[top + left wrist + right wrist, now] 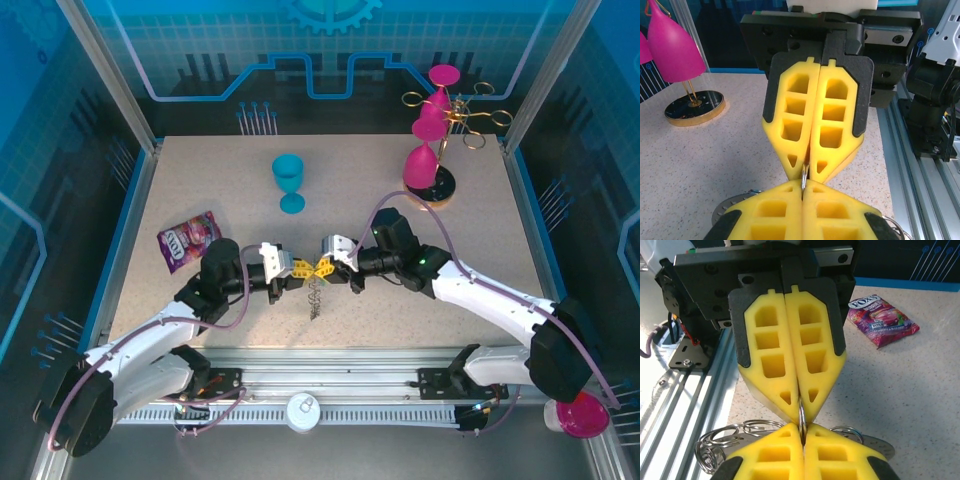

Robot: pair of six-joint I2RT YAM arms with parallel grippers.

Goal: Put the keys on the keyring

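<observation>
My two grippers meet tip to tip well above the middle of the table. Left gripper [311, 270] [803, 186] and right gripper [329, 267] [802, 429] are both shut on the same thin metal ring [804, 176] [801, 416], which stands edge-on between the yellow fingertips. Several loose wire rings [727, 436] and a flat grey metal loop [879, 444] [726, 212] sit just under the jaws. A dark metal bunch [315, 298] hangs below the meeting point. I cannot tell which of these pieces are the keys and which the keyring.
A blue goblet [289, 181] stands behind the grippers. At the back right a gold rack [462, 118] holds pink goblets [424, 158]. A purple candy bag [186, 239] lies at the left. The aluminium rail [320, 360] runs along the near edge.
</observation>
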